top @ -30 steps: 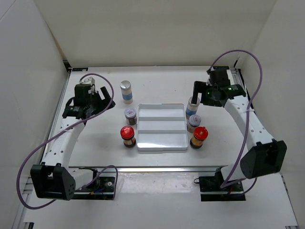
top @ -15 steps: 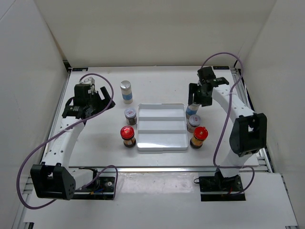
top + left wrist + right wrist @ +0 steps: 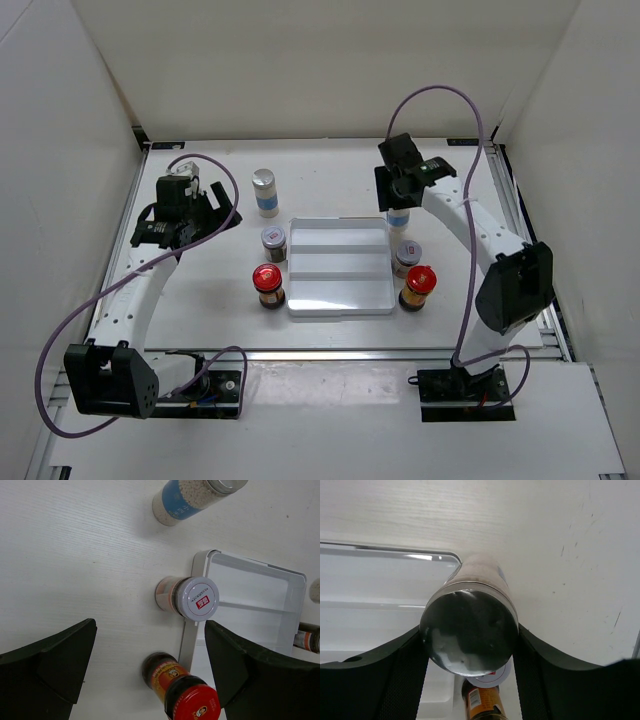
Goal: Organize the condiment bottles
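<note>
My right gripper (image 3: 398, 192) (image 3: 468, 641) is shut on a tall silver-capped bottle (image 3: 399, 218) (image 3: 468, 630), with the fingers (image 3: 406, 680) pressed against both sides of its cap. The bottle's foot is beside the far right corner of the white tray (image 3: 338, 292) (image 3: 375, 580). Below it stand a grey-lidded jar (image 3: 407, 256) (image 3: 496, 673) and a red-lidded jar (image 3: 418, 286). Left of the tray stand another silver-capped bottle (image 3: 264, 192) (image 3: 187, 500), a grey-lidded jar (image 3: 273, 242) (image 3: 192, 597) and a red-lidded jar (image 3: 268, 284) (image 3: 185, 692). My left gripper (image 3: 215, 210) (image 3: 150, 640) hovers open to their left, holding nothing.
White walls close in the table on three sides. A metal rail (image 3: 350, 352) runs along the near edge by the arm bases. Purple cables (image 3: 440, 95) loop above both arms.
The right arm swung in from the right, came over the silver-capped bottle and shut on its cap. The left arm has not moved.
</note>
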`<state>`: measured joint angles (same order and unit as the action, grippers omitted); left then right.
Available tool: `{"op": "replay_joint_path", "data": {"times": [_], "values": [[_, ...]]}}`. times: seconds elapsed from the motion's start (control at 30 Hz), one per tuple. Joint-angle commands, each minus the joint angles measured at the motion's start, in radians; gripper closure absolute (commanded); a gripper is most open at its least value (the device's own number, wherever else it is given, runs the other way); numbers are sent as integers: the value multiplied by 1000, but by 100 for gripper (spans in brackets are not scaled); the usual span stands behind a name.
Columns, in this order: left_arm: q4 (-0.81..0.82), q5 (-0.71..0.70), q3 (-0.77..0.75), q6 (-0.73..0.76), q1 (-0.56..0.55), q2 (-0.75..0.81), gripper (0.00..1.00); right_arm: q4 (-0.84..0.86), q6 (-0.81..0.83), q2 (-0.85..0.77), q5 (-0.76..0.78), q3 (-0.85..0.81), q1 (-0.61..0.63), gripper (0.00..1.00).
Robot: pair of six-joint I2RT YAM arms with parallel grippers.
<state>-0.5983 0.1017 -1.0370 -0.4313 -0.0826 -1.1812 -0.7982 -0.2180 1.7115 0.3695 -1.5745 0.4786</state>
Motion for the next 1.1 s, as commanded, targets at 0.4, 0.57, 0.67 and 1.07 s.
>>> {"op": "replay_joint_path", "data": {"times": [0.4, 0.57, 0.67, 1.07], "values": [[3, -23, -34, -9, -5, 9, 0, 76, -67, -16, -58, -50, 48, 100], [3, -33, -34, -9, -5, 9, 0, 88, -109, 17, -104, 2, 48, 100], [3, -33, -34, -9, -5, 9, 0, 112, -132, 17, -127, 42, 48, 100], [3, -42, -25, -18, -5, 0, 0, 188, -210, 59, -218, 145, 57, 100]]}}
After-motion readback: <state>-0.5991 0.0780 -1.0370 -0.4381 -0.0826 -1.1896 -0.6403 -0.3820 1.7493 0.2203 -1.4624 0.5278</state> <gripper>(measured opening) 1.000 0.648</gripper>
